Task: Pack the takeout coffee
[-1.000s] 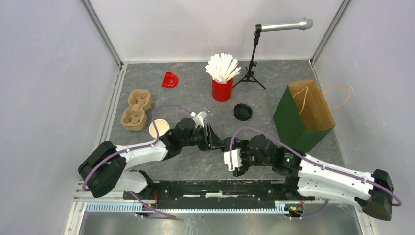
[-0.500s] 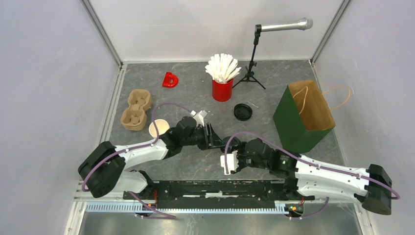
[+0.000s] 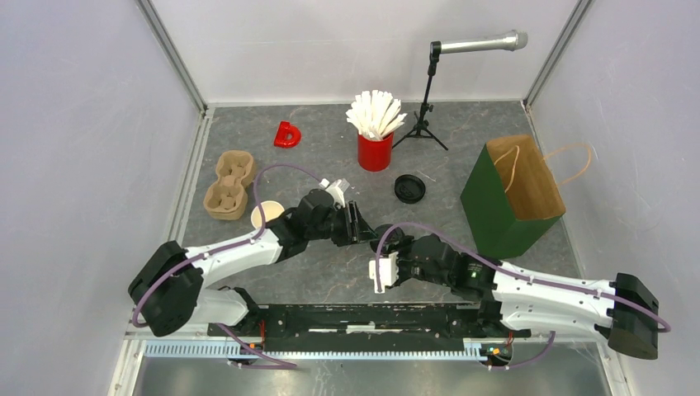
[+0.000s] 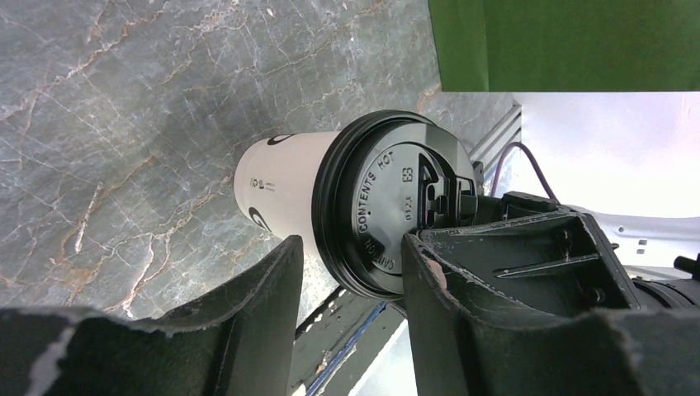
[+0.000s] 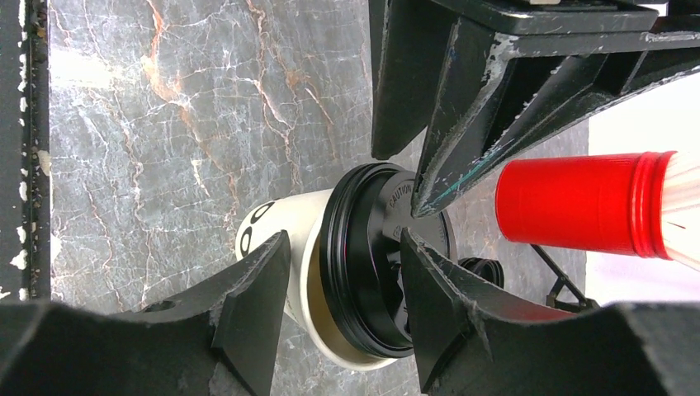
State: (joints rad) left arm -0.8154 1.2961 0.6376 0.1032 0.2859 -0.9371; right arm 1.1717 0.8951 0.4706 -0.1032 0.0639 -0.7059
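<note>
Cup (image 5: pixel 272 219), Tom: who has it?

Both reach it, Mei. The left gripper (image 4: pixel 352 243), about half open, seems to press it, one tip on the lid (image 5: pixel 371 264). The right gripper (image 5: pixel 342 239) stands half open around it; whether it presses already, I cannot tell.

How does it lie?

Crosswise: foot toward one finger, lid toward the other. It is well left of the bag (image 3: pixel 495 206); the right arm (image 3: pixel 545 289) is nearer there.

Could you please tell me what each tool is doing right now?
Left tool: half open, one tip pressing on the lidded cup.
Right tool: half open around that same lidded cup.
</note>
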